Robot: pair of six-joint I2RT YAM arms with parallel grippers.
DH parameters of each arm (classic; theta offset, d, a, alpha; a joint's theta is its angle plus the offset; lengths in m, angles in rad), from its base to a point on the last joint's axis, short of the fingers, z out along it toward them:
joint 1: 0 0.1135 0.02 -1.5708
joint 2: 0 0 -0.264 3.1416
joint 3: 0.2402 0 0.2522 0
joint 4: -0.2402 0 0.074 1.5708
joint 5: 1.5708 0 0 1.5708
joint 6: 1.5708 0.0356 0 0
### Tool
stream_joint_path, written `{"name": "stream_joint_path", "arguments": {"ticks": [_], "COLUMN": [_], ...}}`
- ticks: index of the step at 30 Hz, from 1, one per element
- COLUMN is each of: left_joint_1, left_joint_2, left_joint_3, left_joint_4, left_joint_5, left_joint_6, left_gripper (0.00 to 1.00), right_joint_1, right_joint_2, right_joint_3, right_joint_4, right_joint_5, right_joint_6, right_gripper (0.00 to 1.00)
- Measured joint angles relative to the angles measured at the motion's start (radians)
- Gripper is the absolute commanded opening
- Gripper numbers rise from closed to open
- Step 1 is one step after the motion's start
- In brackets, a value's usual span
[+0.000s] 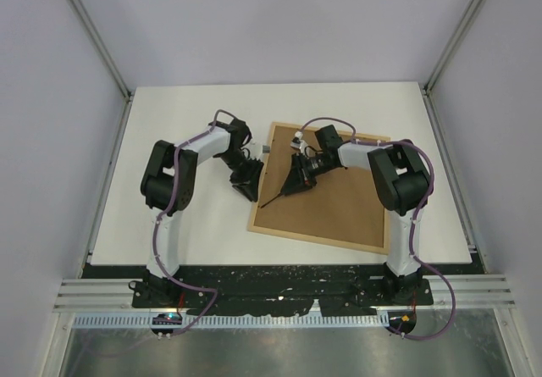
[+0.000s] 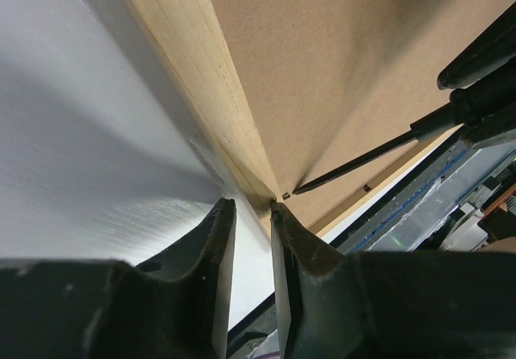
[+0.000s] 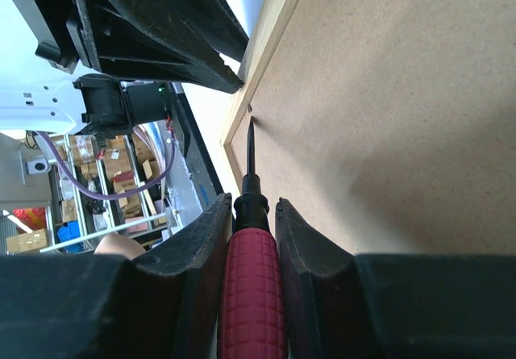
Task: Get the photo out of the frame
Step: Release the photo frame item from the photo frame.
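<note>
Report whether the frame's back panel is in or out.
In. The brown panel lies inside the frame, meeting its wood rim along every visible edge.

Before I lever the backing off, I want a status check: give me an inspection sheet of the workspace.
Surface: white table, flat.
Job's things: frame lies brown back up, askew; photo not visible.
Clutter: nothing seen.
Grippers: left gripper at the frame's left rim, jaws narrowly apart, nothing between them; right gripper shut on screwdriver, tip at the rim's inner edge.
Cables: purple cables loop along both arms.
Surroundings: grey enclosure walls; shelves of boxes beyond.
</note>
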Motion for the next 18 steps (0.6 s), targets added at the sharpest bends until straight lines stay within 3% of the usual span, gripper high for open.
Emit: {"name": "stream_joint_path", "arguments": {"ticks": [18], "left_joint_1": [0.0], "left_joint_2": [0.0], "left_joint_3": [0.0], "left_joint_4": [0.0], "left_joint_5": [0.012], "left_joint_6": [-0.027], "left_gripper": [0.2], "right_joint_1": [-0.002], "right_joint_2": [0.008], "right_joint_3": [-0.01], "right_joint_4": [0.13], "right_joint_5": [0.0], "right_joint_6": [0.069], "right_gripper": [0.08]}}
